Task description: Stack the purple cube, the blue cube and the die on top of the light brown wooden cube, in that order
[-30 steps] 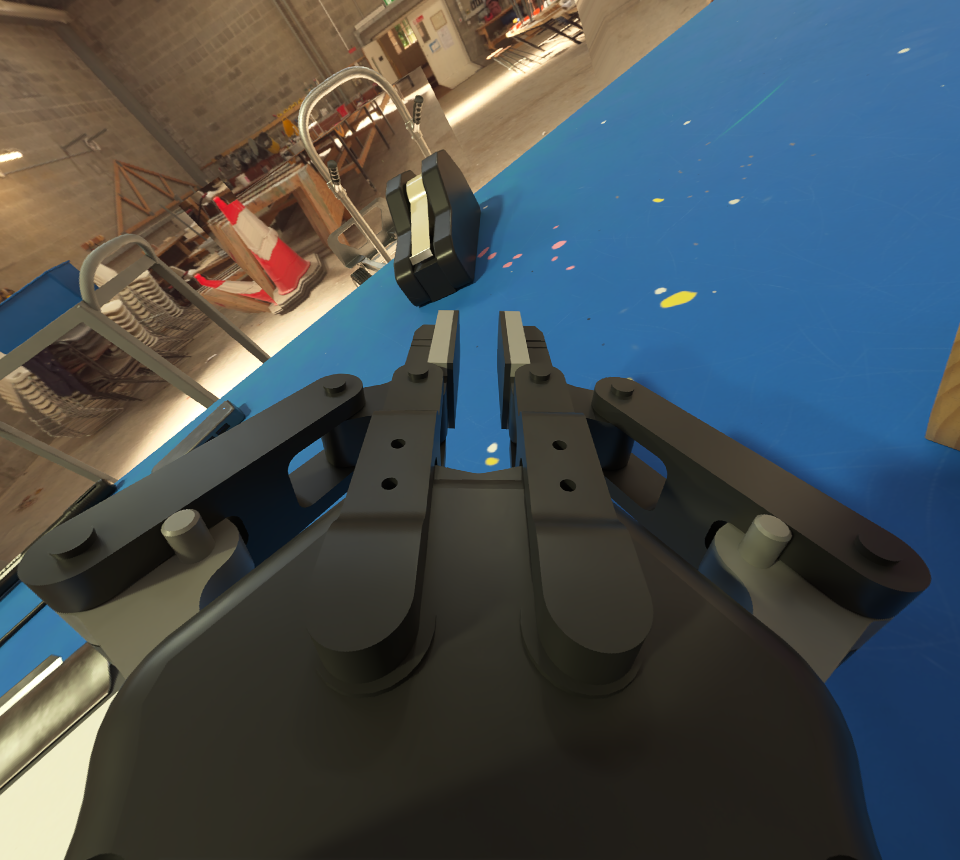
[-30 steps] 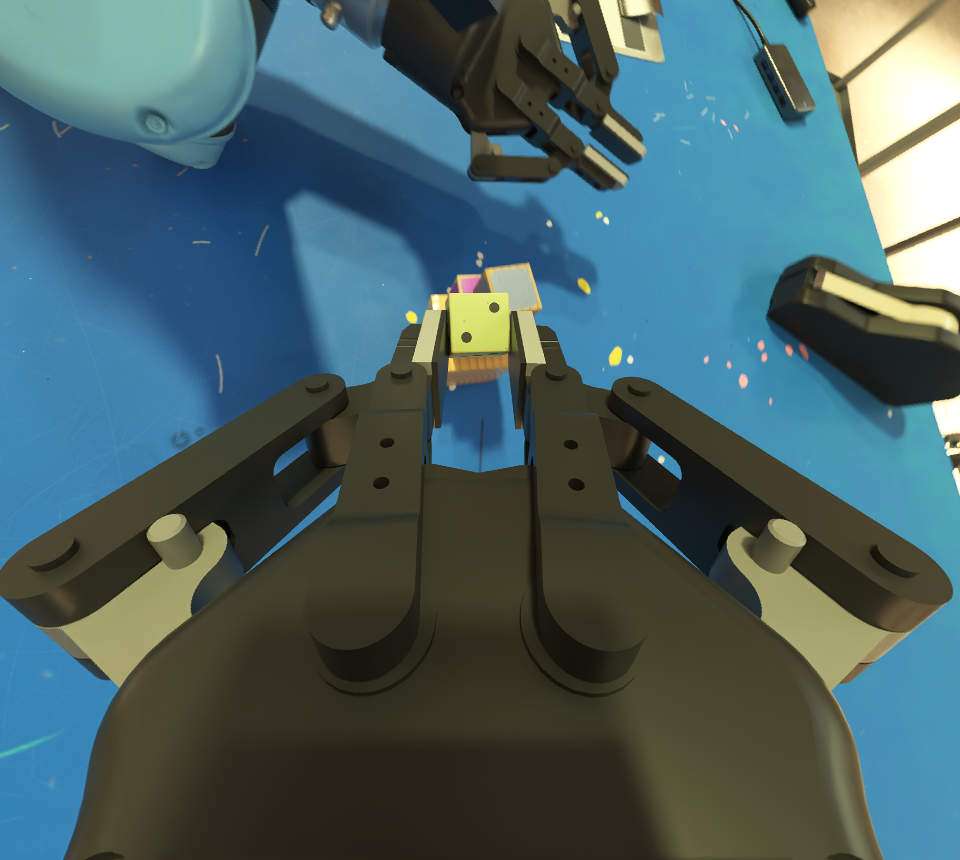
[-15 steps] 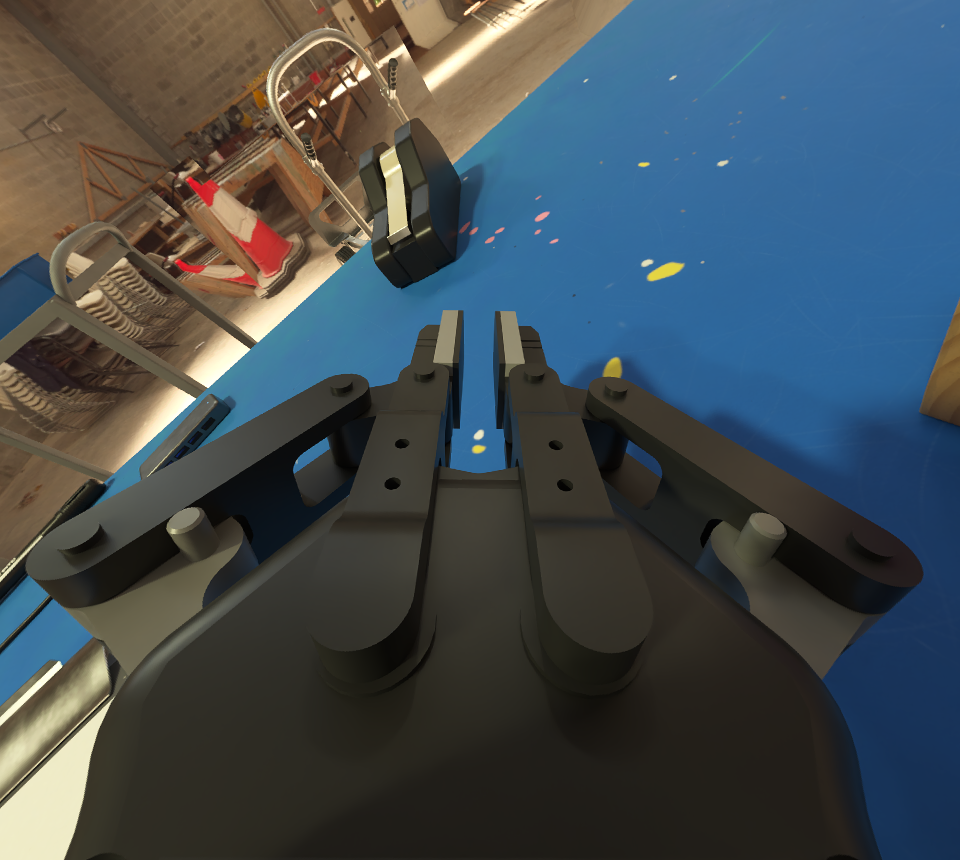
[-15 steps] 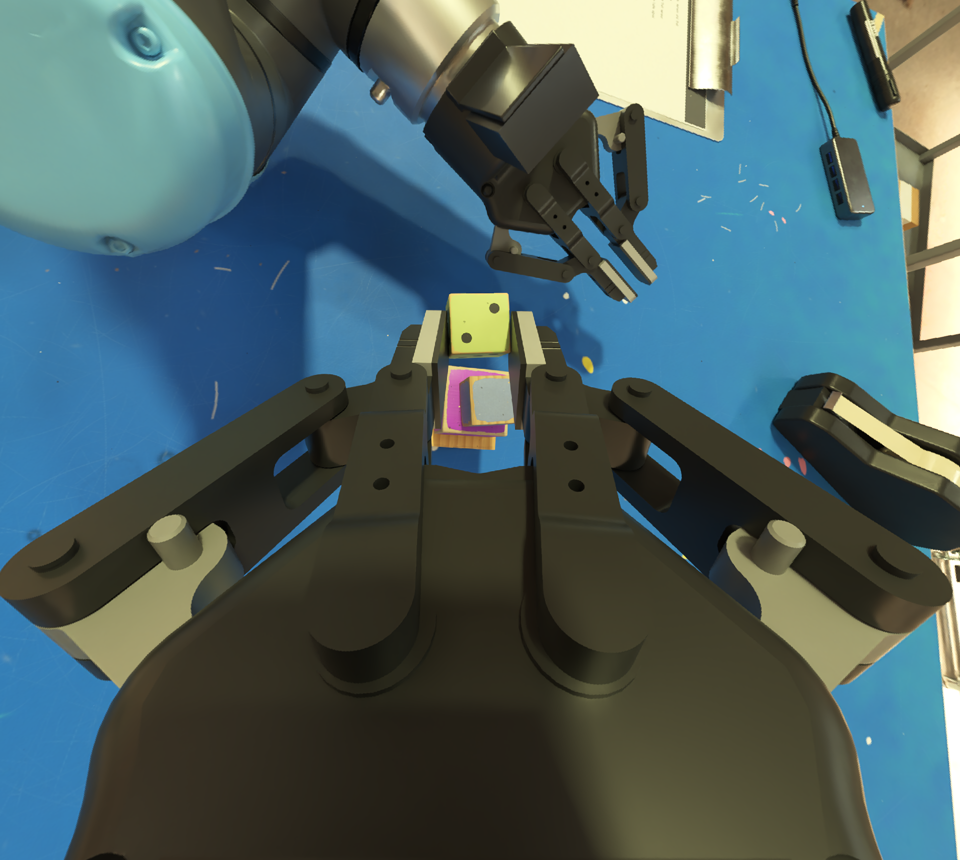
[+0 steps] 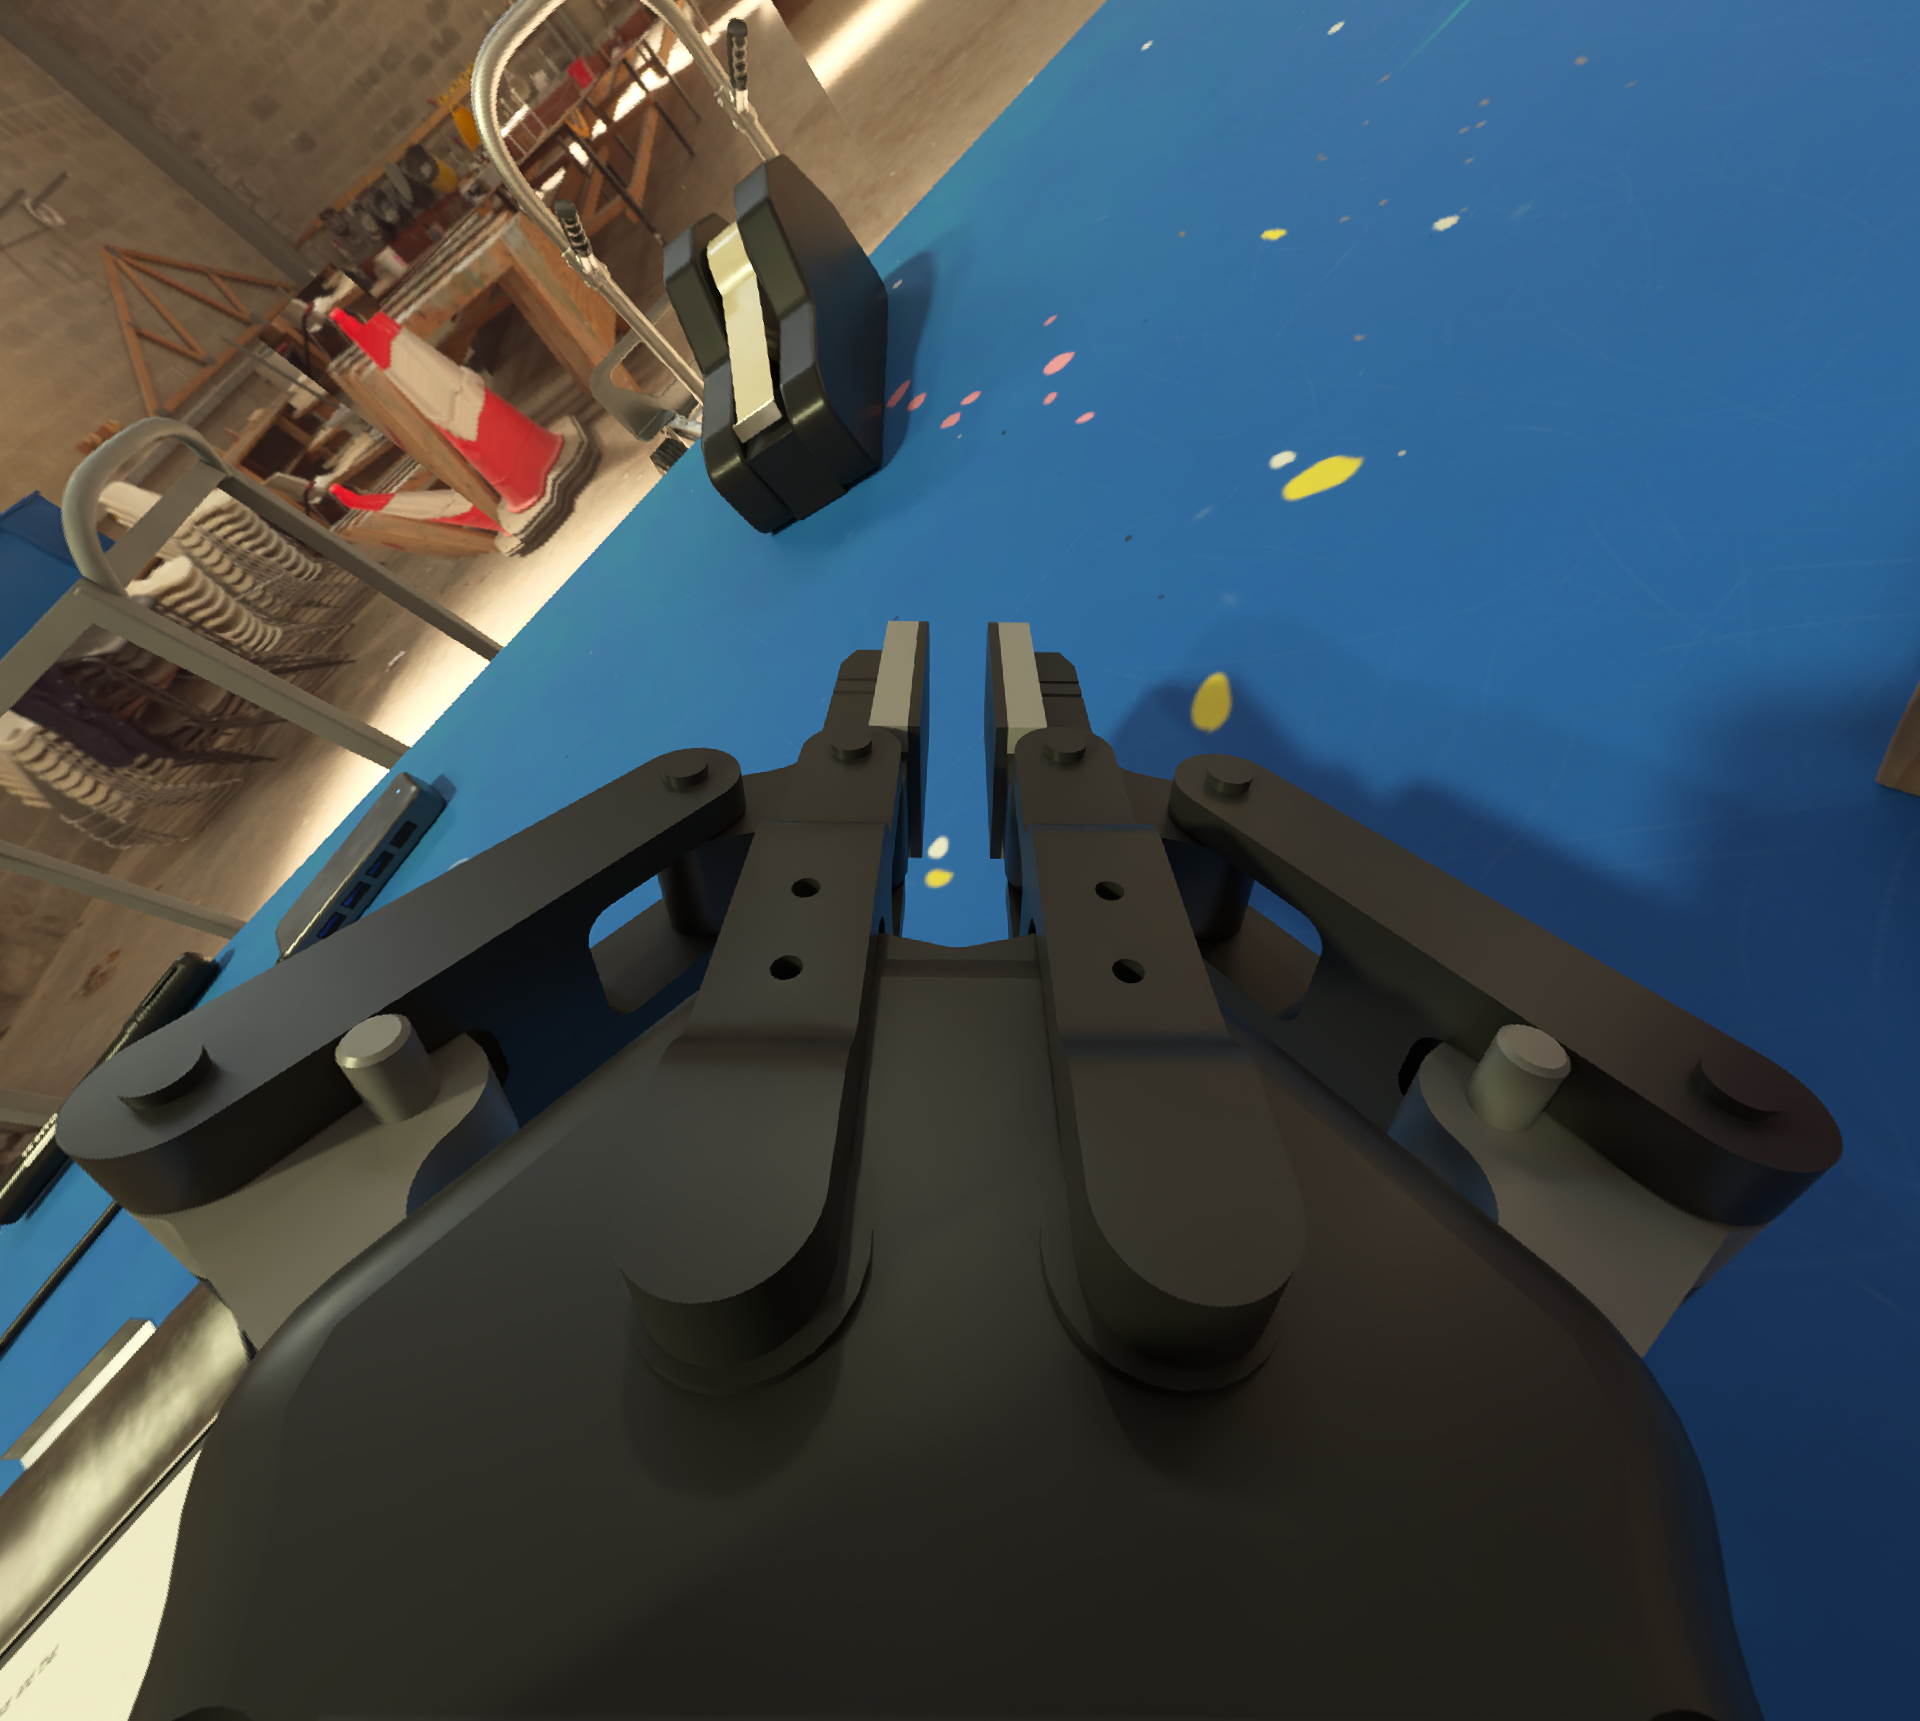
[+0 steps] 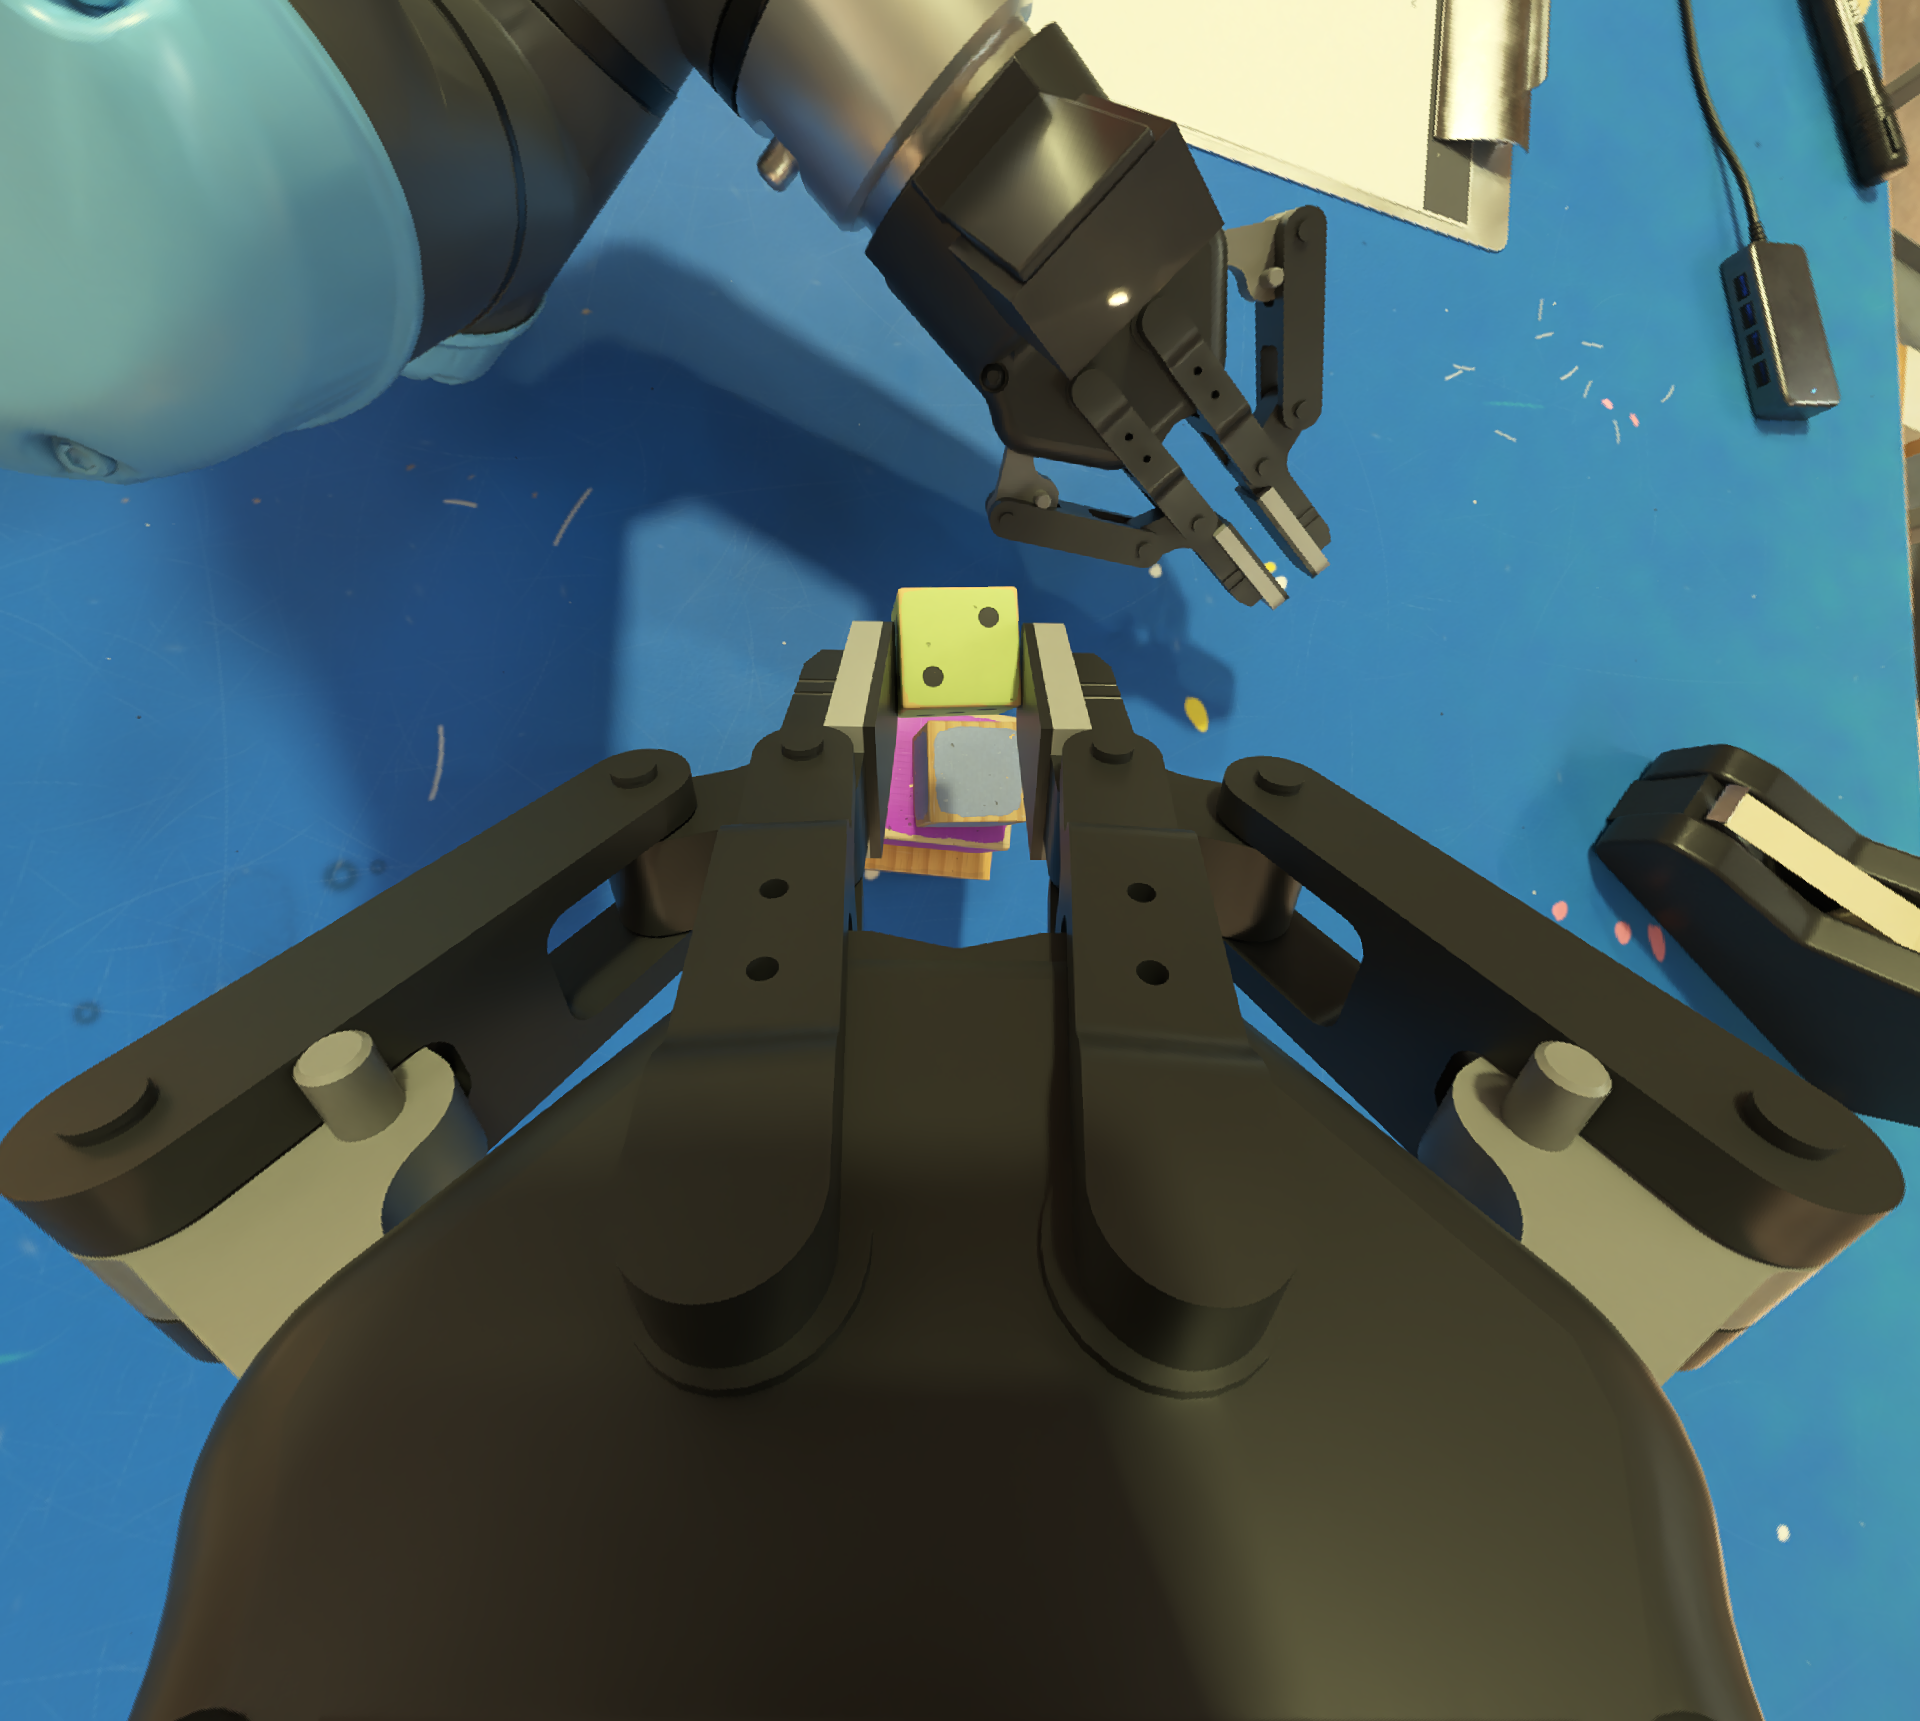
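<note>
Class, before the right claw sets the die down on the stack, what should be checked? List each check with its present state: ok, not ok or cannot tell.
1. Die held between the right claw pads: ok.
2. Stack order beneath: blue cube on purple cube on light brown wooden cube: ok.
3. Cubes squarely aligned: not ok; the blue cube sits off toward one side of the purple one.
4. Die centred over the blue cube: cannot tell from this angle.
5. Height of die above the blue cube: cannot tell.
6. Left claw clear of the stack: ok, off to the side, holding nothing.
</note>
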Controlling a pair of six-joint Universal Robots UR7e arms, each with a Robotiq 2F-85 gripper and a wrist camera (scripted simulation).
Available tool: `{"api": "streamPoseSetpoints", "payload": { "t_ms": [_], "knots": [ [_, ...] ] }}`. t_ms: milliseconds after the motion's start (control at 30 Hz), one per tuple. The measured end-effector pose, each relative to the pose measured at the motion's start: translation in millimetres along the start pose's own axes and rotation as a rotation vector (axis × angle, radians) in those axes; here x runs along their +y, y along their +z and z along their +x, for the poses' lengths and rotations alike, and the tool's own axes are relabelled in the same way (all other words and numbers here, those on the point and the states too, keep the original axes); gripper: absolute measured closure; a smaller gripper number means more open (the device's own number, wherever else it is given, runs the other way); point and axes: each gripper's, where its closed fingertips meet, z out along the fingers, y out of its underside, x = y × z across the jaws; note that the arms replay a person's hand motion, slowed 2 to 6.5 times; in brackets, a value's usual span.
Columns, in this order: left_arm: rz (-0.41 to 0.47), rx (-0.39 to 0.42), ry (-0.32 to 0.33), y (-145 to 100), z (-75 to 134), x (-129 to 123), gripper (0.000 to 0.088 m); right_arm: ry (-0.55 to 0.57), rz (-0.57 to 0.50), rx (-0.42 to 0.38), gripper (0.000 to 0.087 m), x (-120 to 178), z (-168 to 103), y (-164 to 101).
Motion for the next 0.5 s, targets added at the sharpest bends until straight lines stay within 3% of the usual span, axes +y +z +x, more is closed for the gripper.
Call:
{"api": "streamPoseSetpoints", "payload": {
  "t_ms": [500],
  "knots": [
    [-0.084,-0.002,0.056,9.1,2.5,10.1,0.0785,0.014,0.000,-0.046,0.0661,5.6,-3.0,4.7]
  ]
}}
